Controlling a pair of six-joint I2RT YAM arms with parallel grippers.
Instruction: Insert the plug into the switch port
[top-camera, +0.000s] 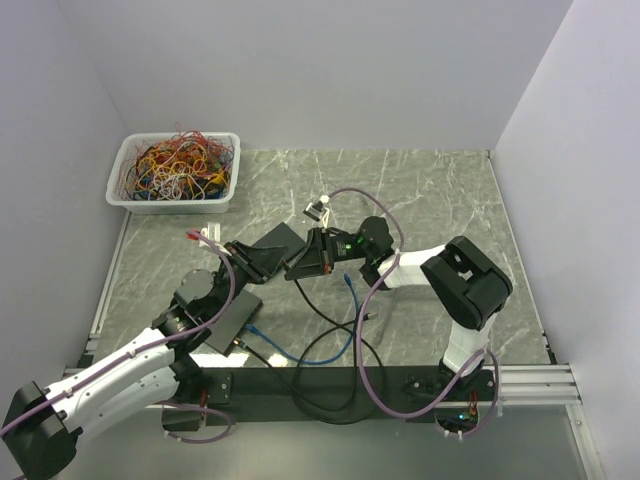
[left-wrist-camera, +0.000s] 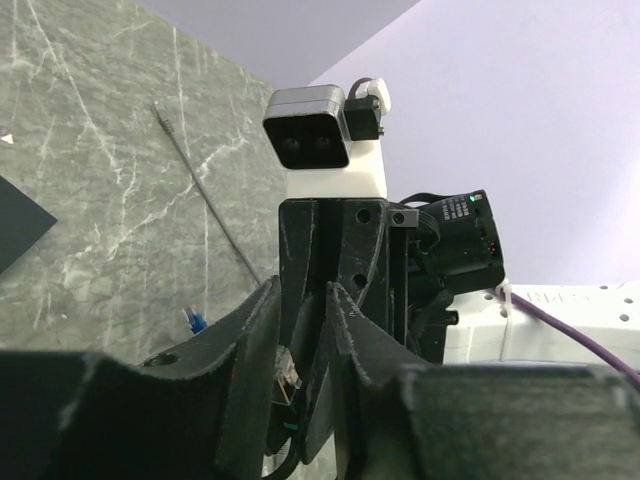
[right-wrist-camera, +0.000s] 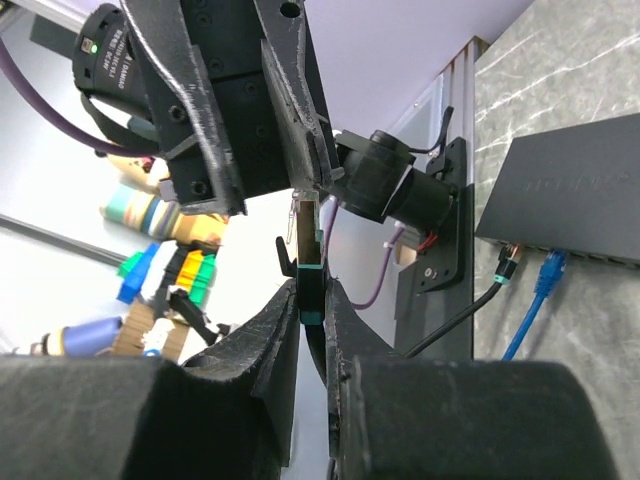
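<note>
While right claw (right-wrist-camera: 312, 300) clenches plug (right-wrist-camera: 307, 228), left claw (left-wrist-camera: 303, 300) flanks its tip, grip unclear

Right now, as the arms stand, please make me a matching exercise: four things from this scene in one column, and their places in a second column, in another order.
Things
1. bin of wires
2. plug
3. switch
4. blue cable

Places
A. one end sits at the edge of the switch
B. held by the right gripper, above the table
C. at the far left corner of the table
D. flat on the table, near its front edge, left of centre

Pairs: 1-C, 2-B, 3-D, 4-A
</note>
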